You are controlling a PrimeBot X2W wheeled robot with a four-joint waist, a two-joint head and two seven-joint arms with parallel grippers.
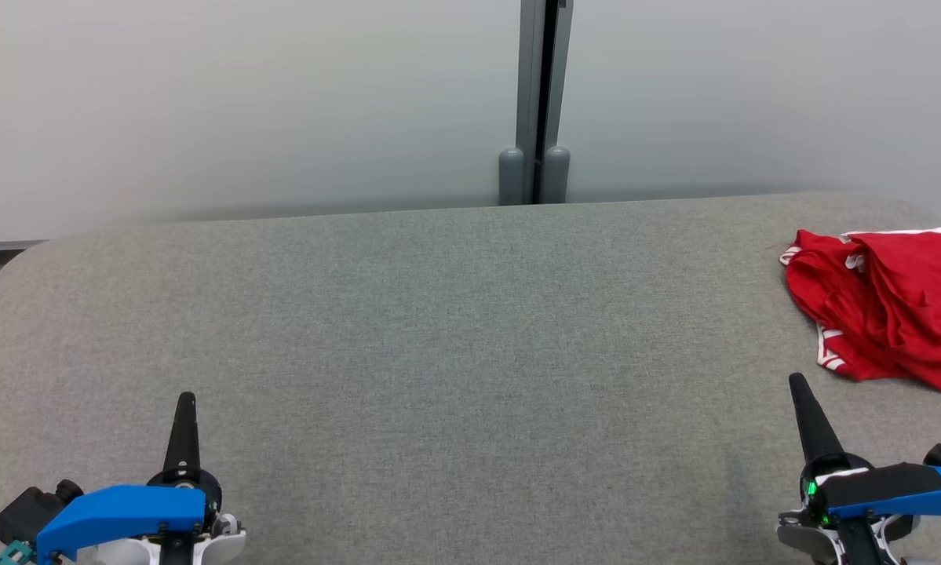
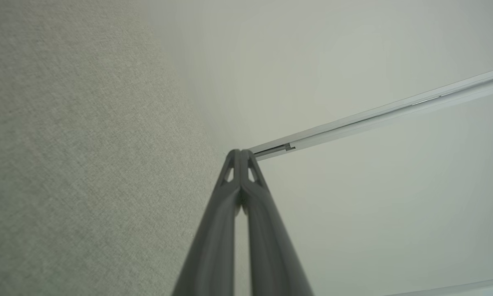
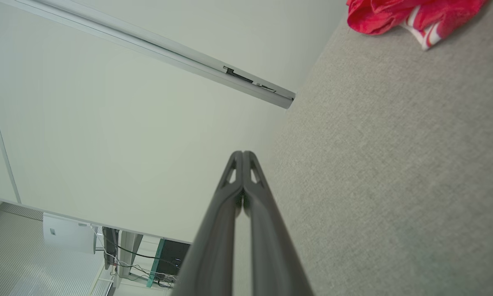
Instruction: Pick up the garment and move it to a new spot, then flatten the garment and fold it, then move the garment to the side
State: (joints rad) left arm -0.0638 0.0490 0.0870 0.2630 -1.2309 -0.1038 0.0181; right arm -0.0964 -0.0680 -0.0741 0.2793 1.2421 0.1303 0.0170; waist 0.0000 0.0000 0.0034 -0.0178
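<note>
1. A smooth pale wall is standing at twelve o'clock.
2. A grey woven table, round-cornered, is lying flat.
3. The crumpled red garment, white-trimmed, is resting on it at three o'clock.
4. The left gripper at seven and the right gripper at five are pinching tight on nothing.

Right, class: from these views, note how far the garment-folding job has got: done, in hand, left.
Done: nothing visible; the red garment lies crumpled at the right end of the grey table. In hand: nothing; the left gripper and right gripper are shut, empty, clear of the cloth. Left: pick up, move, flatten, fold, set aside.
</note>
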